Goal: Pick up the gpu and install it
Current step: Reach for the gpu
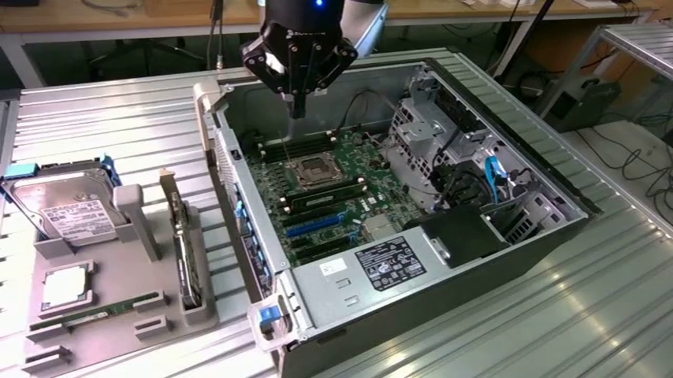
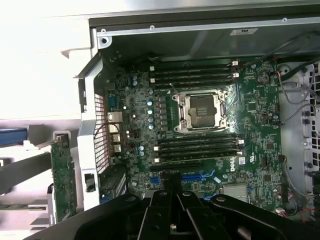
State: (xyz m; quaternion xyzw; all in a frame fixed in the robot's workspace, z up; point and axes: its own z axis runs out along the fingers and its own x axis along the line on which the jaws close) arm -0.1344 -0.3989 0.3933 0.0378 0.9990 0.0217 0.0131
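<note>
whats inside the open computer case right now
Motherboard with bare CPU socket, memory slots, blue card slots; power supply, drive cage, cables. The shut tool above the board covers part of it in the wrist view. The gpu sits outside in the grey holder.

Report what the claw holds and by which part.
Nothing. The claw is shut and empty above the open case; the gpu stands in the tray.

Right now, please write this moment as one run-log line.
end effector: shut, empty, over the open computer case | gpu: upright in grey holder, untouched | install: not done
</note>
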